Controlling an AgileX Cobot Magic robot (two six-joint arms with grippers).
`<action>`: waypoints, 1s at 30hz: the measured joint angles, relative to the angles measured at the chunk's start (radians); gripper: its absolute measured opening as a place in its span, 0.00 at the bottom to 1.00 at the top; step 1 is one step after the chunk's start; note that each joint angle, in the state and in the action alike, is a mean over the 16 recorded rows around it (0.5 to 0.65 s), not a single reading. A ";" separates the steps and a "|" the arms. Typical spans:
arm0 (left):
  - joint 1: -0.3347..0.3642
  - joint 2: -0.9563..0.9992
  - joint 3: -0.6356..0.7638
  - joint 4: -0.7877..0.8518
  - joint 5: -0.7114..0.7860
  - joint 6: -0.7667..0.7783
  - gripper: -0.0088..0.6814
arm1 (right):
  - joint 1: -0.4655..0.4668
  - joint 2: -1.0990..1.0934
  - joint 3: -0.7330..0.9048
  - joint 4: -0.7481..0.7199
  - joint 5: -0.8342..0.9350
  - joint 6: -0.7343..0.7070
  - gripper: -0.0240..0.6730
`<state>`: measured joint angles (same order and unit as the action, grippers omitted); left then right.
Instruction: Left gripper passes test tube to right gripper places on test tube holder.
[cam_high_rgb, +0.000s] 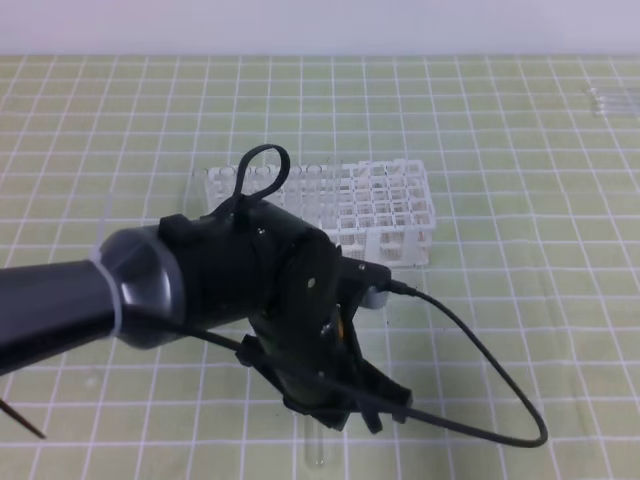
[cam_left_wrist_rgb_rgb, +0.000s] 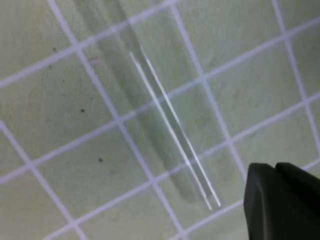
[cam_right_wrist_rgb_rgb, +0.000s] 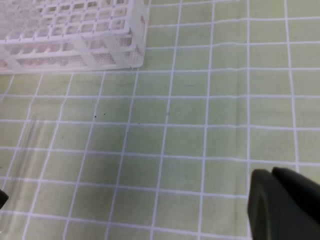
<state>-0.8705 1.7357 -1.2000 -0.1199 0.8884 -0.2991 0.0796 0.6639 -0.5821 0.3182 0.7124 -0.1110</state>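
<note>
The clear test tube (cam_high_rgb: 318, 450) lies flat on the green grid mat near the front edge, held by nothing. My left gripper (cam_high_rgb: 350, 410), on the thick grey arm, hovers just above its far end. In the left wrist view the test tube (cam_left_wrist_rgb_rgb: 170, 130) runs diagonally, and the left gripper (cam_left_wrist_rgb_rgb: 275, 167) sits at the lower right, fingertips together and clear of it. The white test tube holder (cam_high_rgb: 385, 215) stands behind the arm. In the right wrist view the right gripper (cam_right_wrist_rgb_rgb: 272, 175) is shut and empty, the test tube (cam_right_wrist_rgb_rgb: 22, 155) lies far left, and the test tube holder (cam_right_wrist_rgb_rgb: 75, 30) stands at the upper left. The right gripper is outside the exterior view.
A black cable (cam_high_rgb: 500, 390) loops from the left wrist out over the mat to the right. Some clear glass pieces (cam_high_rgb: 610, 100) lie at the far right back. A thin dark rod (cam_high_rgb: 20, 420) pokes in at the lower left.
</note>
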 joint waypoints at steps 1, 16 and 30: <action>0.000 0.003 -0.002 0.003 0.004 0.005 0.13 | 0.002 0.000 0.000 0.000 0.000 -0.001 0.01; 0.001 0.010 -0.003 0.069 -0.003 -0.086 0.48 | 0.010 0.000 0.000 0.002 -0.005 -0.011 0.01; -0.008 0.061 -0.019 0.158 0.027 -0.269 0.48 | 0.010 0.000 0.000 0.004 -0.015 -0.011 0.01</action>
<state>-0.8785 1.7970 -1.2191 0.0381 0.9155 -0.5678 0.0893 0.6639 -0.5821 0.3221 0.6977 -0.1215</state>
